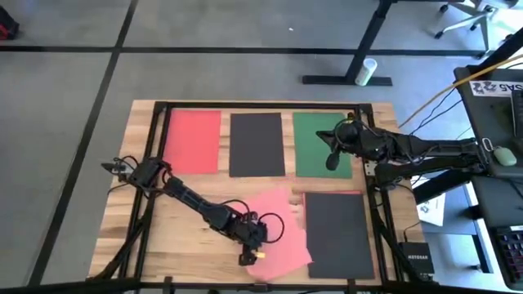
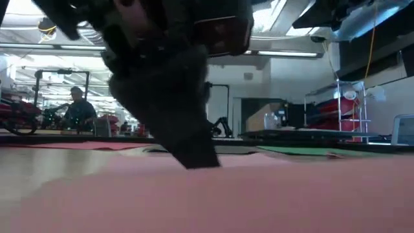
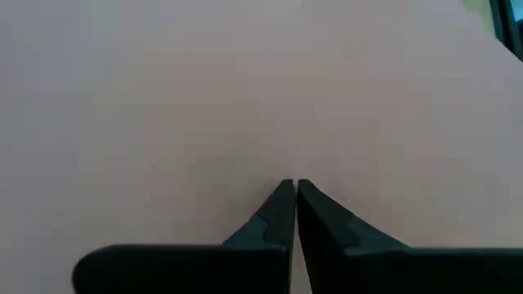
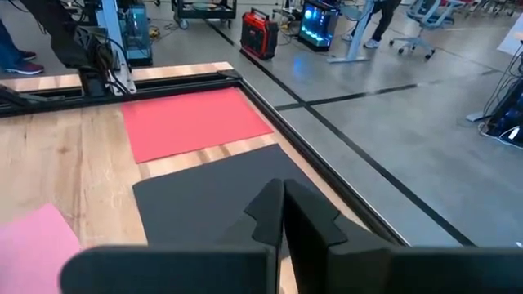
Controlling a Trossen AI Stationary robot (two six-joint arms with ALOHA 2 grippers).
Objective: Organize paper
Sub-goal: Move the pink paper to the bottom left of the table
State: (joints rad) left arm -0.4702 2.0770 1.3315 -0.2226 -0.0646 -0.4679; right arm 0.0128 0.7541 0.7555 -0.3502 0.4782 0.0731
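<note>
Three sheets of paper lie flat in a row at the table's far side: red [image 1: 194,140], black [image 1: 257,144] and green [image 1: 315,135]. A pink sheet [image 1: 286,229] lies askew near the front edge. Right of it lies another black sheet [image 1: 337,237], with a red edge [image 1: 331,193] showing from under its far side. My left gripper [image 1: 258,238] is shut, with its tips on the pink sheet [image 3: 245,98]. My right gripper [image 1: 333,153] is shut and stands over the green sheet. In its wrist view it points [image 4: 283,189] toward the far black sheet [image 4: 204,196]. My left gripper presses its shut fingertips [image 3: 292,189] down on the pink sheet's near-left part [image 3: 292,167]. It comes from above, slanting from the table's left. The sheet lies flat on the table under the tips [image 2: 194,158].
A dark metal frame [image 1: 155,147] runs around the work area on the wooden table [image 1: 188,245]. Cables and a small box [image 1: 415,261] lie at the right edge. A person sits in the room beyond the table [image 2: 77,110].
</note>
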